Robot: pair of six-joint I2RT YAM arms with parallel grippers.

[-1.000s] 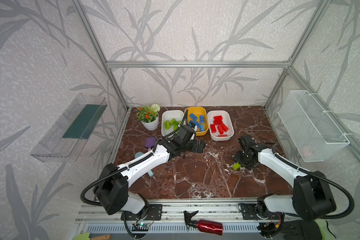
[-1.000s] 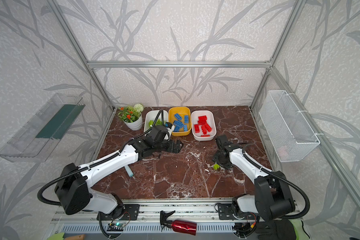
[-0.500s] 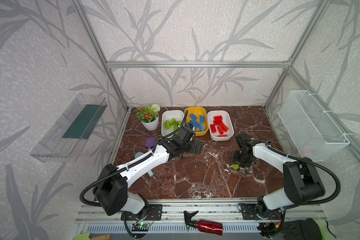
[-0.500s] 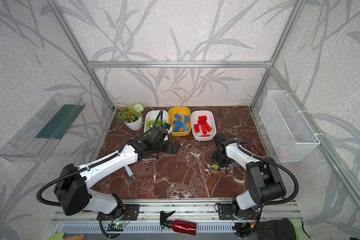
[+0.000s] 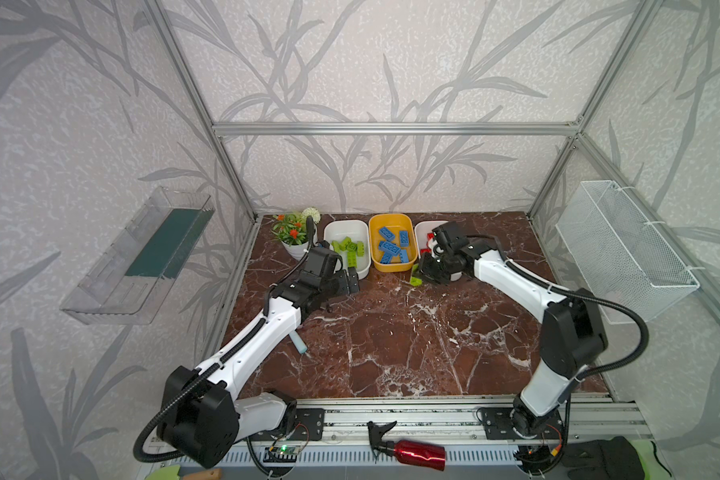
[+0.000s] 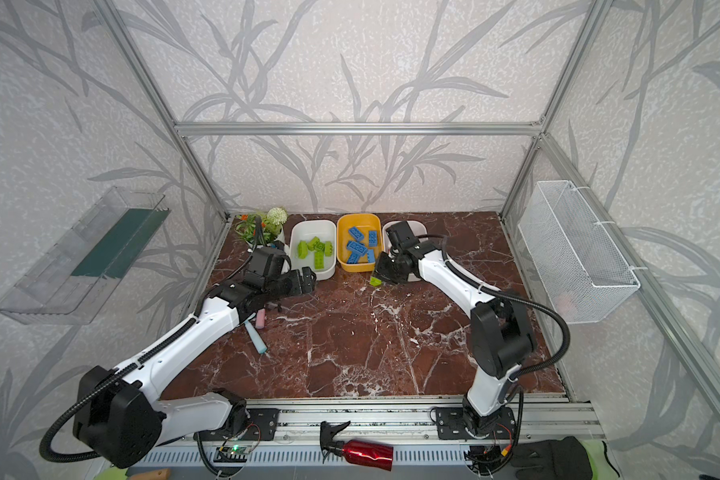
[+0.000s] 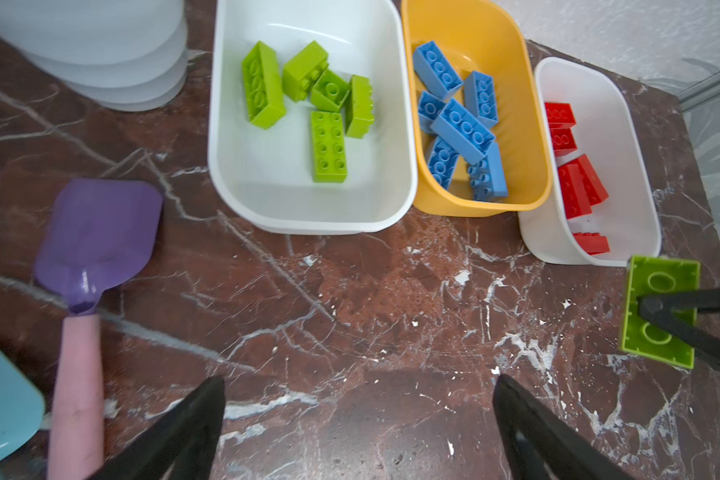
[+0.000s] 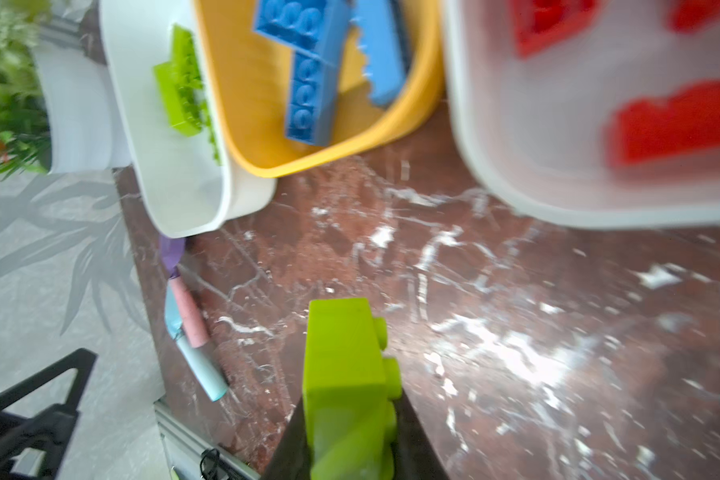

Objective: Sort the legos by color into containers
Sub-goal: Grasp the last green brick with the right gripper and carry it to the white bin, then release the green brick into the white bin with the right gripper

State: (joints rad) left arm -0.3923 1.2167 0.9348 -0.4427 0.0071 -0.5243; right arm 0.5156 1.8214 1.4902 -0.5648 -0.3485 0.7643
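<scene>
Counter [image 5: 391, 353] first: left tool [image 7: 358, 380] spread wide, gripping nothing, hovering just short of the tub of greens [image 7: 308, 220], purple scoop [image 7: 96, 232] lying nearby on the marble. Farther right, right tool [image 8: 352, 440] pinching a green lego [image 8: 344, 353] in front of the yellow tub [image 7: 466, 208] and the tub of reds [image 7: 636, 187]. Blues [image 7: 462, 129] sit in the yellow one.
</scene>
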